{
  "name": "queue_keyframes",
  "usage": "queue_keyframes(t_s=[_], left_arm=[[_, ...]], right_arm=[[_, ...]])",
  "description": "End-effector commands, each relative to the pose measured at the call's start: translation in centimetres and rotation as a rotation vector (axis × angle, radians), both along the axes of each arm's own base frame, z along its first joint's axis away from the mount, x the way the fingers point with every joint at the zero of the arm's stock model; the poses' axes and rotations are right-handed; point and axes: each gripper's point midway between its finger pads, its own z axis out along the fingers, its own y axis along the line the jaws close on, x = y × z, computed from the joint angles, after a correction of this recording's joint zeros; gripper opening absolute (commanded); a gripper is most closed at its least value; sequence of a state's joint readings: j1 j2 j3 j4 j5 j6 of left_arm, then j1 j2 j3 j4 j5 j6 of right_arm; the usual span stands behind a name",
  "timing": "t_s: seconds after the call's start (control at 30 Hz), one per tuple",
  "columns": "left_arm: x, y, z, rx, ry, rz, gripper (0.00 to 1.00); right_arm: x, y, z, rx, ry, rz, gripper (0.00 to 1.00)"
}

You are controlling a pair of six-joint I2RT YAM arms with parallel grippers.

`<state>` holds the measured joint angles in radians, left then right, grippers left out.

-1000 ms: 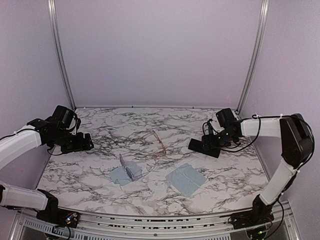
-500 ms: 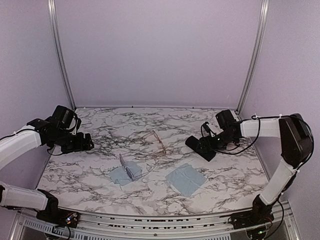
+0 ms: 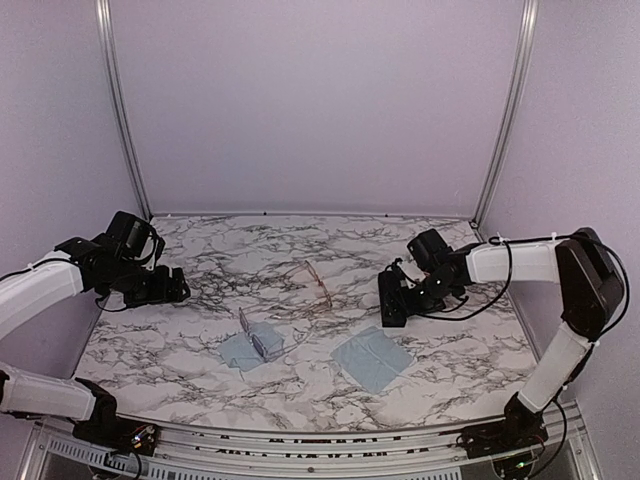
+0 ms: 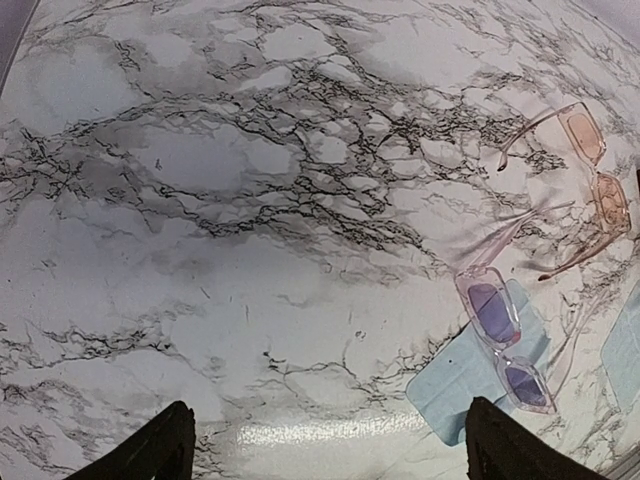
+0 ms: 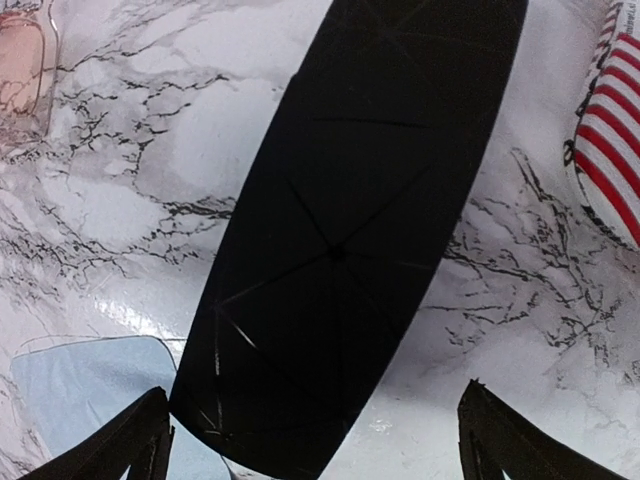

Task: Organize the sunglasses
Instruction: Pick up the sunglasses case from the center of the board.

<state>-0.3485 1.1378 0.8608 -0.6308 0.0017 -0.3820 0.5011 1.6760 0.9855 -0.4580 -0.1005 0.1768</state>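
The main risk lies with the right pincer [image 5: 318, 442]. Its jaws stand wide, with the lower end of a black oblong case [image 5: 340, 250] between them. A gap shows on one side of the case, so nothing looks clamped. That pincer sits just to the right of the wire-framed sunglasses [image 3: 315, 285]. A careless sweep to the left, or the case shoved along the table [image 3: 200, 250], could knock those thin unfolded arms or bend them. A striped case [image 5: 610, 120] lies just to the right, so there is little room that way either.

The wire frame is slender, so closing jaws may well miss it, slip off it, or press on a lens. The lilac-framed sunglasses [image 4: 503, 340] rest on a pale blue cloth [image 4: 450, 390], and a low grab could catch the cloth and drag it along.

The left pincer [image 4: 335, 445] hangs fully open and empty over bare marble at the far left, well apart from both pairs.

The wire pair has pinkish-brown rectangular lenses and lies near the table's centre. The lilac pair has a clear, pale frame with violet-tinted lenses and lies nearer and slightly to the left. Their arm tips come close, and whether they touch cannot be told. A second blue cloth [image 3: 372, 358] lies to the right of the lilac pair with nothing on it.
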Motion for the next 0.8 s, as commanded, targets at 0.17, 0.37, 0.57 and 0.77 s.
queue_keyframes(t_s=[0.17,0.37,0.57,0.77], left_arm=[[0.0,0.0,0.2,0.01,-0.014,-0.001,0.95],[0.0,0.0,0.1,0.012,-0.011,0.0,0.95],[0.0,0.0,0.1,0.015,-0.015,0.001,0.95],[0.0,0.0,-0.2,0.019,-0.001,-0.003,0.95]], right_arm=[[2.4,1.6,1.9,0.035,-0.065,-0.179,0.96],[3.2,1.6,1.0,-0.008,-0.079,-0.278,0.95],[3.7,1.3,0.3,-0.063,-0.116,-0.329,0.82],[3.6,1.7,-0.6,-0.098,-0.126,-0.319,0.65]])
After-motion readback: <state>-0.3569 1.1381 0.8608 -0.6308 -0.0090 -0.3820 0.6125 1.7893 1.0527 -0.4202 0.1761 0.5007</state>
